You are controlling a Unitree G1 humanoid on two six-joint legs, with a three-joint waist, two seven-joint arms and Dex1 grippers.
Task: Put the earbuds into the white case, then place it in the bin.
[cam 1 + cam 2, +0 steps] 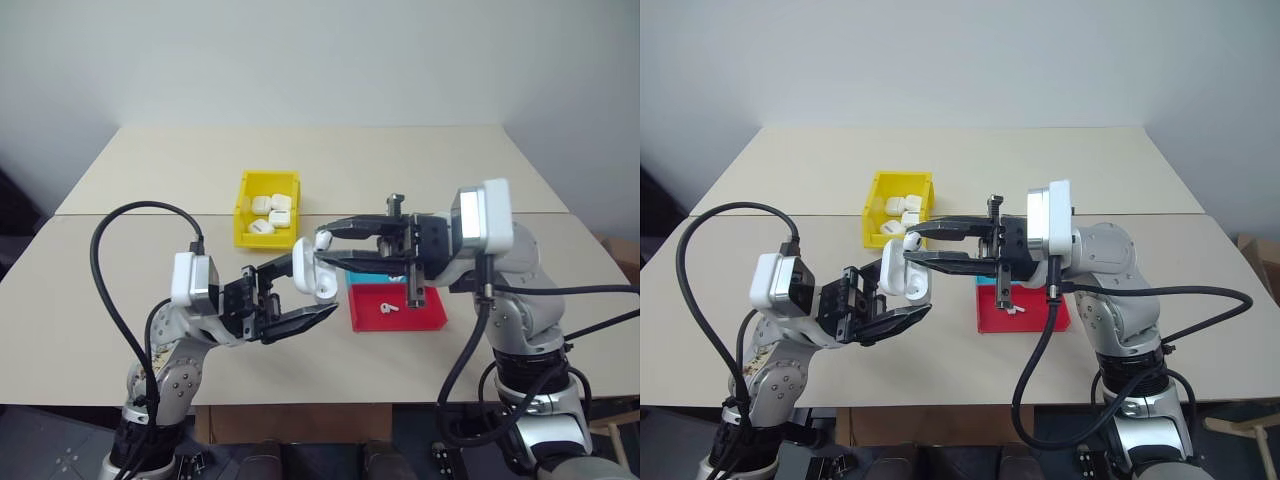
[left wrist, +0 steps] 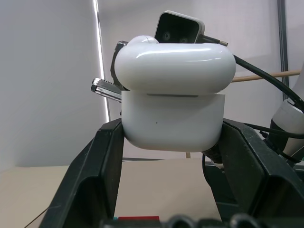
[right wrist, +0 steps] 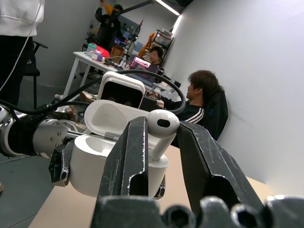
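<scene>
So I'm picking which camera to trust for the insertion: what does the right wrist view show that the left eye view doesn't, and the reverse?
Right wrist view alone: the case lid's hollow inside, an earbud pinched between the right gripper fingers, stem over the opening; people behind.

Left eye view alone: the yellow bin holding other cases, and a second earbud in the red tray.

Both: the white case, open, held by the left gripper.

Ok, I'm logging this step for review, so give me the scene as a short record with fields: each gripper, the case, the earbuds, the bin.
left gripper: shut on the white case, held up above the table
right gripper: shut on an earbud, its stem going into the case
case lid: open
second earbud: lying in the red tray
yellow bin: on the table, further back, several white cases inside
people: some in the room behind, in the right wrist view
</scene>
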